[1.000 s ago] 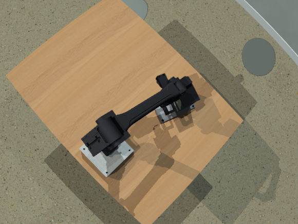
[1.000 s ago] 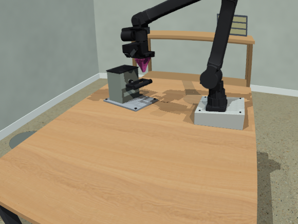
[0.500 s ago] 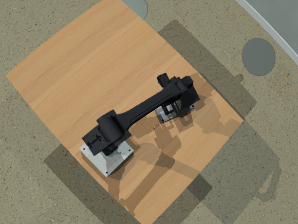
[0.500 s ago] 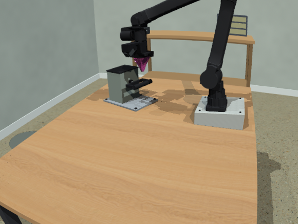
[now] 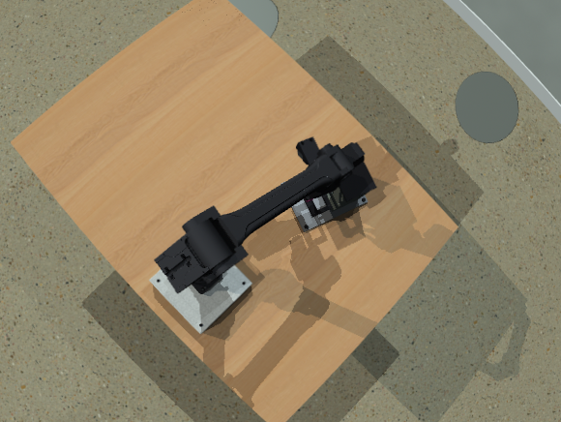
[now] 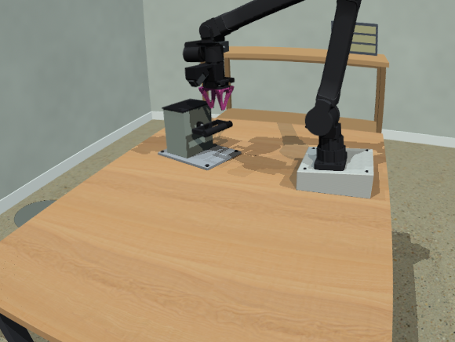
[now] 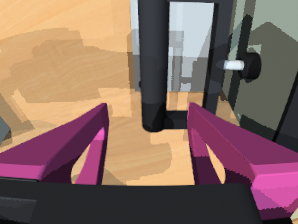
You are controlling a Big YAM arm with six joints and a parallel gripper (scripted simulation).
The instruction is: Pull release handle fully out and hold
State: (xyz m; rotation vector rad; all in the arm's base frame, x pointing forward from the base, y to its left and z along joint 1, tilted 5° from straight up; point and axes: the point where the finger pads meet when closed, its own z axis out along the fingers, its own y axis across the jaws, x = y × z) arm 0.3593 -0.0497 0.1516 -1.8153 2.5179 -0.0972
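Note:
The release handle [image 6: 216, 129] [image 7: 154, 60] is a black rectangular frame with a round outer grip bar. It sticks out sideways from a grey-green housing [image 6: 175, 133] on a metal base plate [image 6: 204, 161] [image 5: 303, 220]. A short pale rod [image 7: 233, 65] shows between the handle frame and a black collar on the housing. My gripper [image 6: 217, 108] [image 7: 147, 112] is partly open with magenta fingers pointing down. It is above the handle, touching nothing that I can see. In the wrist view the near end of the grip bar appears between and beyond the fingertips.
The housing's dark top [image 6: 188, 105] stands close beside the fingers, a little lower than the wrist. The arm's white base block [image 6: 333, 182] [image 5: 200, 310] stands on the wooden table [image 6: 196, 243] [image 5: 145, 145]. A wooden shelf [image 6: 306, 55] is in the background.

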